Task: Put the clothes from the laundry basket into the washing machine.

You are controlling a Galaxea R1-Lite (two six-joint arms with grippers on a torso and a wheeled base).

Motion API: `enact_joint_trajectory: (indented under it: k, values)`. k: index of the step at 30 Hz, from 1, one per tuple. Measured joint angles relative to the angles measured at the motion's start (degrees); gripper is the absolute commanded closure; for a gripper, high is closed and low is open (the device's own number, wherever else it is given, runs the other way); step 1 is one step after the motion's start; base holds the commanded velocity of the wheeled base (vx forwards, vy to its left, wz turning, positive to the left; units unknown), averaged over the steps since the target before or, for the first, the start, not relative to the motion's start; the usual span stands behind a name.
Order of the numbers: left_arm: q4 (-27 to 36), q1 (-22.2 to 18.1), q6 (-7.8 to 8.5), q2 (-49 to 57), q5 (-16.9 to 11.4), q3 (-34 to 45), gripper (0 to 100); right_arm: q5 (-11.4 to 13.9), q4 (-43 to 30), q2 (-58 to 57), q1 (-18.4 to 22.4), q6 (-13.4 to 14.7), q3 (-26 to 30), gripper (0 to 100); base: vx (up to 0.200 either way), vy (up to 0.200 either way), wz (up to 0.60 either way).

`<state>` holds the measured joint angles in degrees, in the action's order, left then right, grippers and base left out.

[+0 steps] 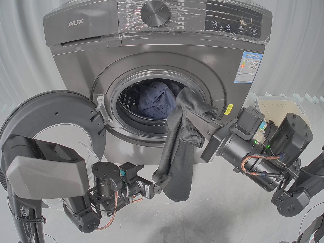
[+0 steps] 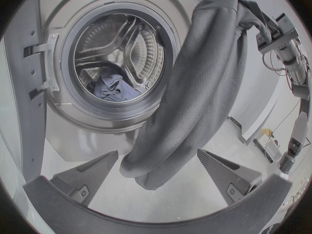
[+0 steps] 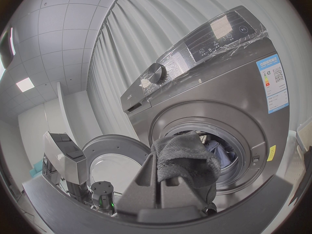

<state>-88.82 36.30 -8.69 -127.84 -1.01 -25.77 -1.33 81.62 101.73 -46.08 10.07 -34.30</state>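
The grey washing machine (image 1: 189, 61) stands with its drum open, and blue clothes (image 1: 155, 100) lie inside the drum (image 2: 136, 49). My right gripper (image 1: 190, 113) is shut on the top of a dark grey garment (image 1: 179, 145) at the right rim of the opening. The garment hangs down the machine's front. My left gripper (image 1: 158, 184) is low, at the garment's bottom end. In the left wrist view it (image 2: 157, 153) is open, with the garment's (image 2: 201, 82) hem hanging between its fingers (image 2: 97, 171). The right wrist view shows the cloth (image 3: 185, 156) bunched over the shut right gripper (image 3: 159, 173).
The round door (image 1: 57, 118) is swung open to the left, just above my left arm. A white laundry basket (image 1: 280, 108) sits at the right, behind my right arm. Pale floor (image 1: 219, 213) lies in front of the machine. Curtains hang behind.
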Motion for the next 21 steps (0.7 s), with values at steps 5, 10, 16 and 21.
enact_joint_trajectory:
  k: [5, 10, 16, 21]
  values:
    - [0.0, -2.2, 0.13, 1.7, 0.0, -0.2, 0, 0.0, 0.0, 0.1, 0.2, 0.0, 0.0, 100, 0.000, 0.000, 0.00]
    - [0.0, -4.2, 0.16, 2.4, -0.2, -0.6, 0, 0.1, 0.0, 0.1, 0.4, 0.0, 0.3, 100, 0.000, 0.000, 0.00]
    - [0.0, -6.3, -0.09, 2.1, -0.4, -1.9, 0, 0.2, 0.0, 0.0, 0.7, 0.0, 0.6, 100, 0.000, 0.000, 0.00]
    - [0.0, -7.9, 0.02, -0.5, -0.6, -5.6, 0, 0.6, 0.0, -0.1, 0.5, 0.0, 0.4, 100, 0.000, 0.000, 0.00]
